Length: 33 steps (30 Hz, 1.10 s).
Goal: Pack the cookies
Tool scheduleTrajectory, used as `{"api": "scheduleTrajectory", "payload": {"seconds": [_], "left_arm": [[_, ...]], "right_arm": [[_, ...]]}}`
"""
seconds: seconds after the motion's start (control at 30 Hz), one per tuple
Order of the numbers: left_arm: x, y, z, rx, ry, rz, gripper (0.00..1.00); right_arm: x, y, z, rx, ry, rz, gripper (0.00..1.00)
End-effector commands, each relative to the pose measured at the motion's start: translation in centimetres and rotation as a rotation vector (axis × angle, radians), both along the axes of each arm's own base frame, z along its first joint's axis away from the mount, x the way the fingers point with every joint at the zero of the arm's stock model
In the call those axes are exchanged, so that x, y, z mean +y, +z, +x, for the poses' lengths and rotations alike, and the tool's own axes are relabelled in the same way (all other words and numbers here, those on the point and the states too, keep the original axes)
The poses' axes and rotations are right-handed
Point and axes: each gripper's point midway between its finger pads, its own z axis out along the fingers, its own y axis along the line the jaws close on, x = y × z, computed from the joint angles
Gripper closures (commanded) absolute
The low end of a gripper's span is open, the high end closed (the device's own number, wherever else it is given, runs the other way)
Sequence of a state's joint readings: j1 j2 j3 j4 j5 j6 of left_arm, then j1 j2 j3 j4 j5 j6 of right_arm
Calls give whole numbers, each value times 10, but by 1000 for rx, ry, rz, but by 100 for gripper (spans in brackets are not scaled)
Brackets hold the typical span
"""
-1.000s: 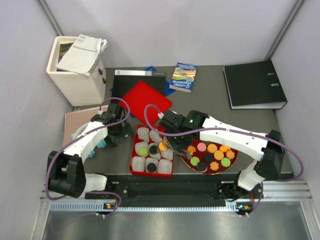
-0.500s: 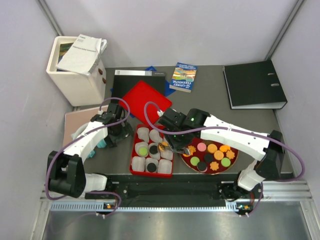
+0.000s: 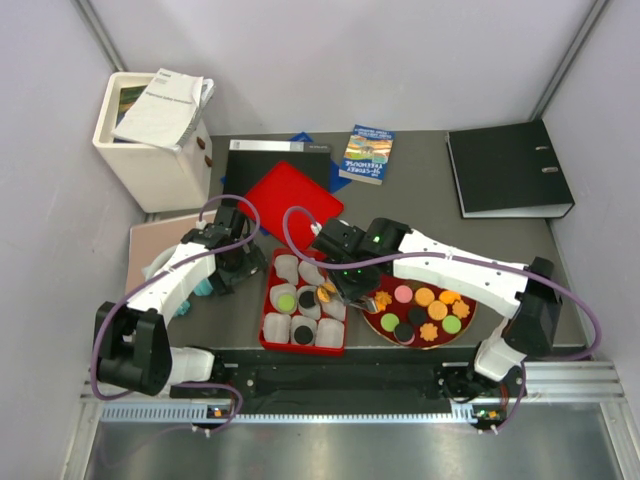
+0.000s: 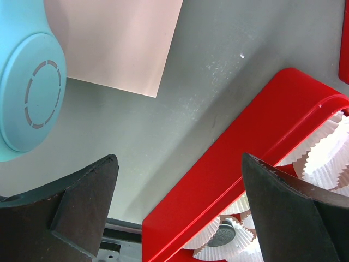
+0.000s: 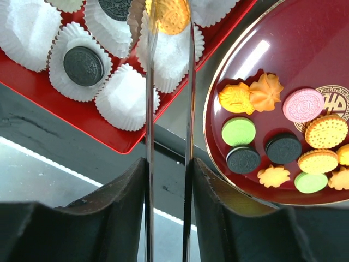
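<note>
The right gripper is clamped on thin tongs whose tips, straight ahead, pinch an orange round cookie by its edges above a paper liner in the red tray. It looks light, stiff and crumbly, so a gentle edge grip suits. A second ago the gripper hung in nearly the same spot, with the plate at its right.
</note>
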State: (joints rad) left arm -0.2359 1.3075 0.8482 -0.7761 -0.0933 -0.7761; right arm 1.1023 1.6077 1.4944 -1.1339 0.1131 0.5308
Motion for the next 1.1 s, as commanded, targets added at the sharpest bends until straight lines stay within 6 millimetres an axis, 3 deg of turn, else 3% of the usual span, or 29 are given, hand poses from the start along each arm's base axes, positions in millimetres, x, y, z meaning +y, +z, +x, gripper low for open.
{"api": "scheduleTrajectory", "payload": {"seconds": [0.0,0.23,0.5,1.07], "left_arm": [[0,2,6,-31,0,-2,1],[0,2,7,-30,-1,-5,1],[0,2,6,-30,0,-7,1],[0,2,6,-31,1,-4,1]], "right_arm": [[11,13,4,-32,14,55,64],[7,27,5,-56,1,73,74],[-2,49,8,-96,-29,93,74],[-10,59,-3,-75,-24,105,80]]}}
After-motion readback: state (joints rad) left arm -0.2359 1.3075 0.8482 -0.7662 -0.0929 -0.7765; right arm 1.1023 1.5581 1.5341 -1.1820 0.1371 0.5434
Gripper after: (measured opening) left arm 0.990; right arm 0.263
